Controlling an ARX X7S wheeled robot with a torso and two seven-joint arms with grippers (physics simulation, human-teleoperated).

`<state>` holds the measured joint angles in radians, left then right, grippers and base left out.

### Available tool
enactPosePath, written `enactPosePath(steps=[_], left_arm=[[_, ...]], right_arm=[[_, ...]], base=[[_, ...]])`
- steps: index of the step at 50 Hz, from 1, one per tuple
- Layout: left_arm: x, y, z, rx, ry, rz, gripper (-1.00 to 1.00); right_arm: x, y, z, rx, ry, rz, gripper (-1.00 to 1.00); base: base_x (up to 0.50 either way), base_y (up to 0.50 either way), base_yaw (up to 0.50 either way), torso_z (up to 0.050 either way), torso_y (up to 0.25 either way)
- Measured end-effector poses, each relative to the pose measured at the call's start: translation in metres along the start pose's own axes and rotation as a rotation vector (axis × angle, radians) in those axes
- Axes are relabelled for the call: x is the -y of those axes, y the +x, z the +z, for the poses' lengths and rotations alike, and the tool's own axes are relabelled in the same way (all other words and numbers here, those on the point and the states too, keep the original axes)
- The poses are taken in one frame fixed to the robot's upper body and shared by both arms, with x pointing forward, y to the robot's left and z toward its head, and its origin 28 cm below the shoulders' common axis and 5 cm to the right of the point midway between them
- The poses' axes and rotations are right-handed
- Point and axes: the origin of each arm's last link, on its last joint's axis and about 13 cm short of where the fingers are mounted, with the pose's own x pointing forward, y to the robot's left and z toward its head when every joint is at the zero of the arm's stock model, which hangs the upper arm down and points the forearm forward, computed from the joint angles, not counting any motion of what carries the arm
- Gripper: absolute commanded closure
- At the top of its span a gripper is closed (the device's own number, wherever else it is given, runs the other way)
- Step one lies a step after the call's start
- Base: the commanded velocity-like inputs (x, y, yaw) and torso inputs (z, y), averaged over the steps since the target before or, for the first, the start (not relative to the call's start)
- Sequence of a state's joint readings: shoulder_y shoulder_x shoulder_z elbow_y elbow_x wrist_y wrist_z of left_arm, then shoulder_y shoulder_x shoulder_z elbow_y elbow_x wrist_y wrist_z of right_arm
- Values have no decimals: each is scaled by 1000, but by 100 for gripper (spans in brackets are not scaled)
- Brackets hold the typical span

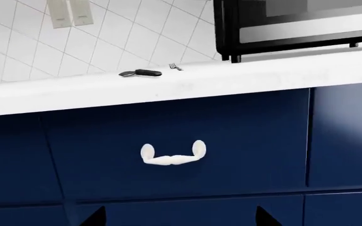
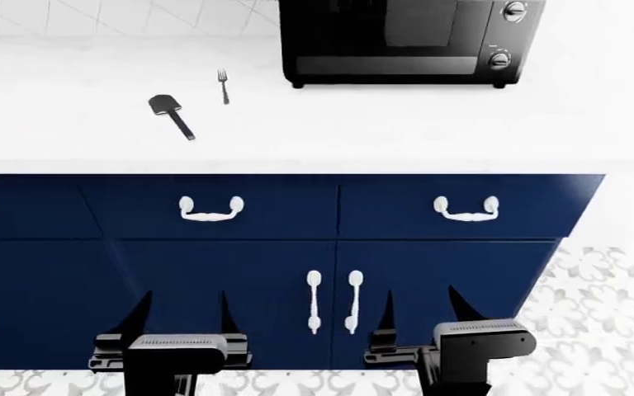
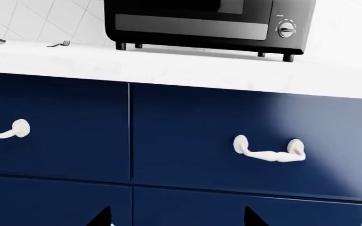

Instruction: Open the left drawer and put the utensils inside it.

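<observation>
The left claw (image 2: 182, 318), fingers spread and gripping nothing, is hovering below and short of the left drawer (image 2: 212, 210). The handle (image 2: 211, 209) is lying straight ahead and above, so rising squarely would center it. The spatula (image 2: 172, 115) and fork (image 2: 224, 85) are waiting on the counter (image 2: 428, 124) beyond. The right claw (image 2: 418, 317) is also spread.

Black microwave (image 2: 405, 41) on white counter (image 2: 428, 124) — tiled wall (image 1: 105, 33) behind.
</observation>
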<state>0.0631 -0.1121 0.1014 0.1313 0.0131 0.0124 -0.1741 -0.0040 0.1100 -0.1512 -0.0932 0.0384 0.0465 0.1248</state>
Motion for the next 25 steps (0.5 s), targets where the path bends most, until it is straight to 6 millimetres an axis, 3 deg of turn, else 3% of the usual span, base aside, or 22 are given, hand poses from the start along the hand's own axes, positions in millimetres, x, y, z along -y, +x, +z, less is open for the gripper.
enactPosePath(steps=[25], left_arm=[[0, 1, -2, 22, 29, 24, -100]], right_arm=[[-1, 0, 0, -4, -8, 3, -100]], base=[[0, 500, 0, 0, 0]])
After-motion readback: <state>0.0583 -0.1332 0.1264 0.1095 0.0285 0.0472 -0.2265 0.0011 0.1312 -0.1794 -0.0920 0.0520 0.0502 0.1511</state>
